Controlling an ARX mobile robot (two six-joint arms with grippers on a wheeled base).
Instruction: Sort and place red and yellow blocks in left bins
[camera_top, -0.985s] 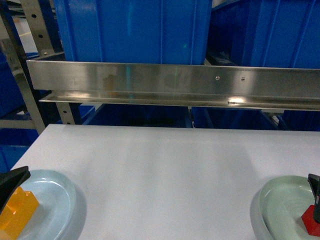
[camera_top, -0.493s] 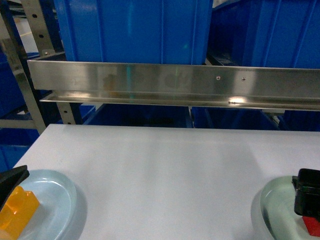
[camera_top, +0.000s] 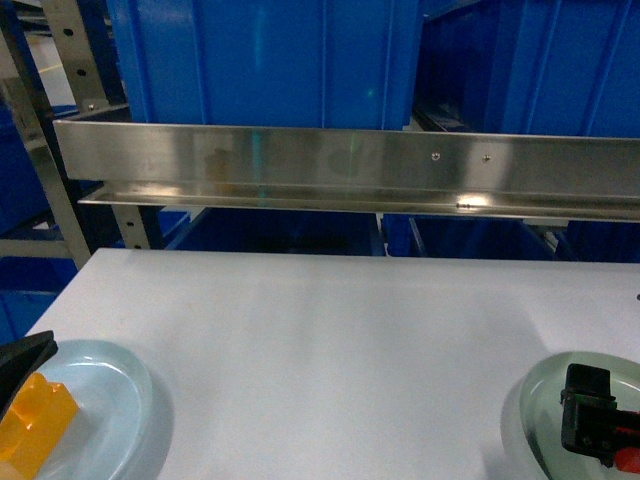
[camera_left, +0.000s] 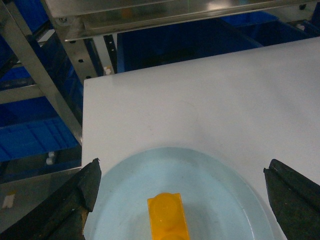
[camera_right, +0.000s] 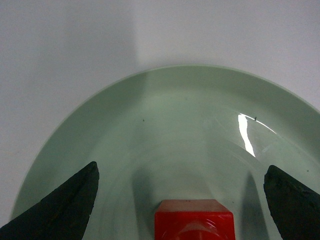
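The orange-yellow block (camera_left: 168, 217) lies on a pale blue plate (camera_left: 220, 175) at the table's near left, also seen as the block (camera_top: 35, 420) in the head view. My left gripper (camera_left: 183, 175) hangs open above it, jaws wide on either side, touching nothing. The red block (camera_right: 194, 220) lies on a pale green plate (camera_right: 200, 110) at the near right. My right gripper (camera_right: 181, 177) is open around it, and its black body (camera_top: 588, 415) hides most of the block from the head view. Bright-blue bins (camera_top: 265, 60) stand on the rack behind the table.
A steel shelf rail (camera_top: 340, 165) runs across behind the white table (camera_top: 330, 340), with a perforated upright (camera_top: 50, 150) at the left. More blue crates (camera_left: 30, 135) sit low beside the table's left edge. Another blue bin (camera_top: 530, 70) fills the upper right.
My right gripper has moved left and down over the green plate, now covering most of the red block in the head view. The left gripper and yellow block have stayed put.
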